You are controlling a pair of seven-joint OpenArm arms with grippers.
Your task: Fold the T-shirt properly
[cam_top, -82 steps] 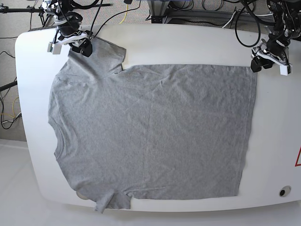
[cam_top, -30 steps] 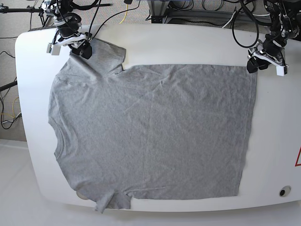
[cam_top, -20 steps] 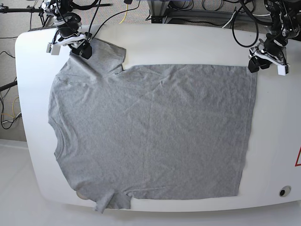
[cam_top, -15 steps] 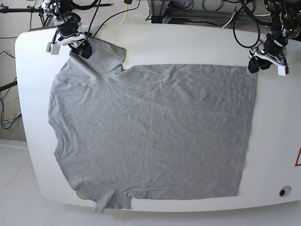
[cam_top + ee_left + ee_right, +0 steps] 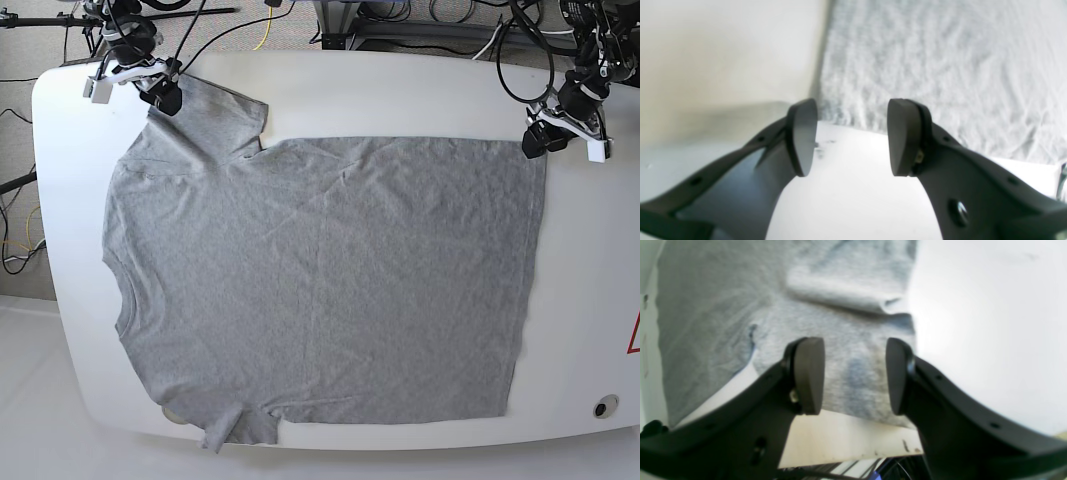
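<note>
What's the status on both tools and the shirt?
Left tool open over the T-shirt's corner; right tool open above its sleeve. Grey T-shirt spread on the white table, not folded up. No obstruction seen on the shirt.

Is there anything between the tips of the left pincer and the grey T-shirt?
Nothing shows there: in the left wrist view, the open left pincer hangs over the T-shirt's edge, with only bare white tabletop beside it.
</note>
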